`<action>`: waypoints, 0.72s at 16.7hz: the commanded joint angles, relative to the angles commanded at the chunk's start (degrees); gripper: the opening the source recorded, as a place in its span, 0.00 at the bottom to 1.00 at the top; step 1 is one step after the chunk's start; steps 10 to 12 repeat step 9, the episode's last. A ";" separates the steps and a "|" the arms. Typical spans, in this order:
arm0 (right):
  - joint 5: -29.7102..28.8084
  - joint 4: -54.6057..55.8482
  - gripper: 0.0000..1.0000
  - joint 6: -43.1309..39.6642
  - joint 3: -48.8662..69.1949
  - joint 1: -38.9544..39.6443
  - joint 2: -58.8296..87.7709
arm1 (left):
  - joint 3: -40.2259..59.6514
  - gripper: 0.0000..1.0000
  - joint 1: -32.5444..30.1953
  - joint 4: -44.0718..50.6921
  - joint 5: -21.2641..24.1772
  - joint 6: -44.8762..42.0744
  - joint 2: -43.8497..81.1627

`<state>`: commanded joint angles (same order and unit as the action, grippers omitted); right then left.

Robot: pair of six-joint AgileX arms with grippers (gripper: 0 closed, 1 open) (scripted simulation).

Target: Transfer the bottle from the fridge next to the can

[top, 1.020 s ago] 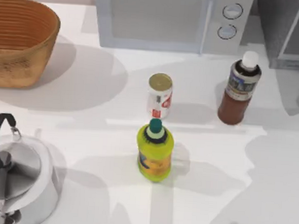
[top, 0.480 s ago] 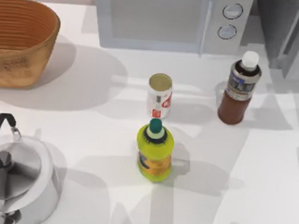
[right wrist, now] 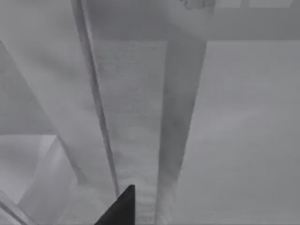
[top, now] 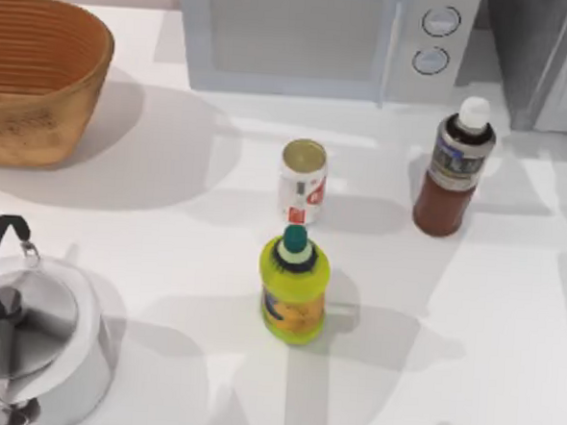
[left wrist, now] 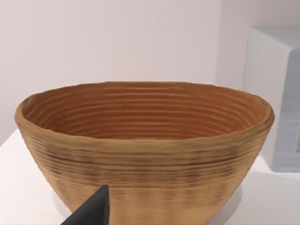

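While right gripper (right wrist: 123,206) faces fridge (right wrist: 140,117), bottle (top: 454,169) apart

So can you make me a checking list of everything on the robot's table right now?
Surface: white table, with soft shadows on it.
Job's things: the bottle stands upright on the table, out of the fridge, to the right of the can with a gap between them. The can is upright.
Clutter: yellow-green bottle just in front of the can; woven basket at the back left; metal kettle at the front left.
Grippers: left tool tip faces the basket; right tool tip faces the fridge's pale frame.
Cables: nothing seen.
Surroundings: white microwave at the back; pale wall behind the basket.
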<state>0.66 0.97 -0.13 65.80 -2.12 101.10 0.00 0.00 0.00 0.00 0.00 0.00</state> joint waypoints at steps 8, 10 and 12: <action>-0.26 -3.25 1.00 0.08 16.79 0.06 12.50 | 0.00 1.00 0.00 0.00 0.00 0.00 0.00; -0.26 -3.26 1.00 0.08 16.85 0.06 12.54 | 0.00 1.00 0.00 0.00 0.00 0.00 0.00; -0.26 -3.26 1.00 0.08 16.85 0.06 12.54 | 0.00 1.00 0.00 0.00 0.00 0.00 0.00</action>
